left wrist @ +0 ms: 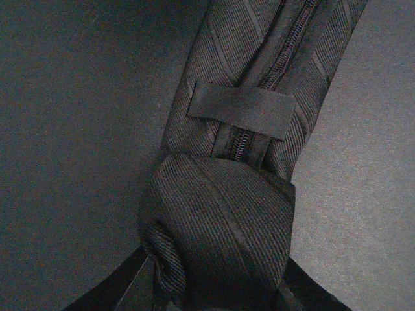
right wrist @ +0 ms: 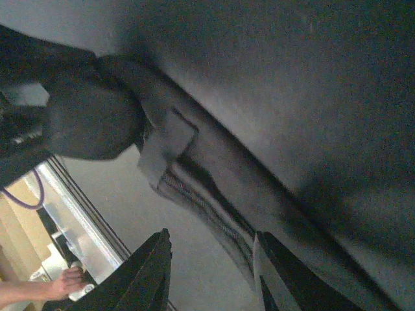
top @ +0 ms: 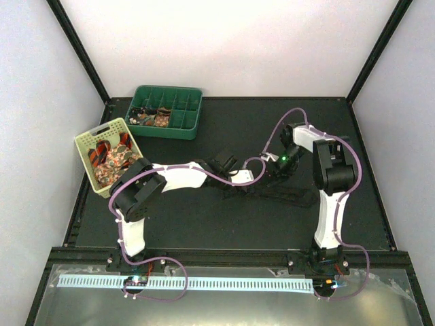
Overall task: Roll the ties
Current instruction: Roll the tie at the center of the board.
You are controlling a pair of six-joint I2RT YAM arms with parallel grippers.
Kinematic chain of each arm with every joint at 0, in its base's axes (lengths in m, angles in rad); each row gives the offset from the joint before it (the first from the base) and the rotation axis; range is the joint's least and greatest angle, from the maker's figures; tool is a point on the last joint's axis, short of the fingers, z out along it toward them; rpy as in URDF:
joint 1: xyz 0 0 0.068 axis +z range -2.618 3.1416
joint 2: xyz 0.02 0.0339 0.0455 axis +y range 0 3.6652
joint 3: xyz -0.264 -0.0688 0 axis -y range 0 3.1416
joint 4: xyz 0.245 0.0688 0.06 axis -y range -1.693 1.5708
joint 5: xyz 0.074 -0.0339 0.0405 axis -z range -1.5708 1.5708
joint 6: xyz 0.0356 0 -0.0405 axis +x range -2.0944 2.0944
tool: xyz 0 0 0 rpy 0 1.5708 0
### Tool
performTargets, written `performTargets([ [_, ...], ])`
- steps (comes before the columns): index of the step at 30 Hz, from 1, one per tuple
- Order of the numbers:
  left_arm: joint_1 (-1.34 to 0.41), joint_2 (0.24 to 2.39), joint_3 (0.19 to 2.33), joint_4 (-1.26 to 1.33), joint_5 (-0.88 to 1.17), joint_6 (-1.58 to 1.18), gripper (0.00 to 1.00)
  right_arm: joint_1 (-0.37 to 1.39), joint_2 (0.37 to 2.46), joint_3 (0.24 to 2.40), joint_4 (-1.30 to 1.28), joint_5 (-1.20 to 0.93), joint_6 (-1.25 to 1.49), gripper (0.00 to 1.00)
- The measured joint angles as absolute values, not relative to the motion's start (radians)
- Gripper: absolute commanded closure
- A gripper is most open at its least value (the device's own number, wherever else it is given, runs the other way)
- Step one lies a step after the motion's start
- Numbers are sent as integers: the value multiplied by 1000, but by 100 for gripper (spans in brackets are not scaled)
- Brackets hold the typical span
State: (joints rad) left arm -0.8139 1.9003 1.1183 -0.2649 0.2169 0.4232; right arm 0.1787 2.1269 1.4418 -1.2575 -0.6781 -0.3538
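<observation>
A very dark striped tie (top: 292,197) lies flat on the black mat (top: 204,224), running right from my left gripper (top: 230,182). In the left wrist view one end is wound into a fat roll (left wrist: 227,220) below the tie's keeper loop (left wrist: 241,109). My left gripper (left wrist: 217,295) is shut on that roll, with a finger on each side. My right gripper (top: 270,173) is open just above the flat part of the tie (right wrist: 214,162). Its right finger (right wrist: 285,278) is at the tie's edge, and the roll (right wrist: 91,120) shows at the upper left of that view.
A green compartment tray (top: 166,89) at the back left holds a few rolled ties (top: 153,119). A pale basket (top: 102,130) to the left holds several orange-and-black and floral ties (top: 112,156). A person's hand (right wrist: 61,285) shows beyond the table edge.
</observation>
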Motion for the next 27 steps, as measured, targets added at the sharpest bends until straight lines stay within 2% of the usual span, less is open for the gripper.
performTargets([
  [3, -814, 1900, 1118, -265, 216, 423, 72, 176, 2101, 1439, -1300, -595, -407, 69],
  [12, -814, 1900, 1118, -265, 213, 423, 72, 133, 2064, 1357, -1301, -356, -492, 70],
  [21, -816, 1900, 1118, -264, 208, 422, 72, 133, 2177, 1595, -1325, -277, -494, 69],
  [27, -818, 1900, 1118, -264, 204, 419, 72, 128, 2149, 1566, -1299, -317, -497, 64],
])
